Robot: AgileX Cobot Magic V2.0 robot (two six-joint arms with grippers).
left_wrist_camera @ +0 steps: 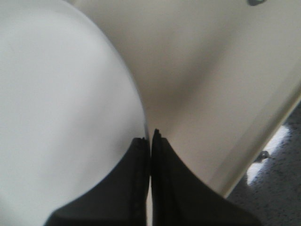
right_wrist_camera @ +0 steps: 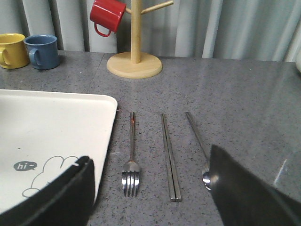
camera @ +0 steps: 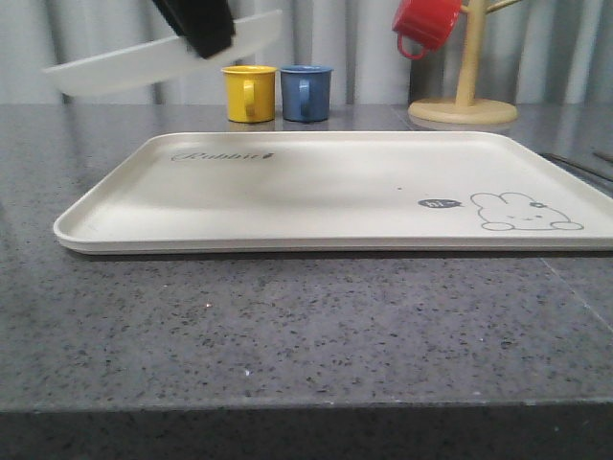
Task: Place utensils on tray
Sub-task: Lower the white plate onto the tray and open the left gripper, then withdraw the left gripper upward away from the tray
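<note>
**Plate held over tray, cutlery on table**

Left gripper point(left_wrist_camera: 150, 141) up in air, fingers pinched on rim of plate point(camera: 144, 62). Plate tilted, lifted clear above far-left part of tray point(camera: 316, 192), not touching it. Blurred in front view. In left wrist view, fingers point(left_wrist_camera: 136, 188) pressed nearly together with plate edge between; tray surface below.

Tray flat on grey table point(camera: 287, 326), bare on top. Script word point(camera: 222, 154) at far-left area, bunny drawing point(camera: 525, 213) and small dark speech bubble point(camera: 440, 203) at near-right.

Right gripper point(right_wrist_camera: 150, 188) high over table just right of tray, fingers point(right_wrist_camera: 56, 197) spread wide, holding nothing. One finger over tray's corner near bunny, other over table by spoon.

Fork point(right_wrist_camera: 131, 160), chopsticks point(right_wrist_camera: 169, 157), spoon point(right_wrist_camera: 200, 146) on table right of tray, side by side, roughly parallel, apart from each other. Fork nearest tray, chopsticks in middle, spoon farthest. Chopsticks lying together as a pair. Spoon bowl partly hidden behind right finger.

Yellow mug point(camera: 249, 93) and blue mug point(camera: 306, 92) standing next to each other behind tray, on table. Red mug point(camera: 426, 24) hanging on wooden mug tree point(camera: 465, 96), which stands on table at far right behind tray.
</note>
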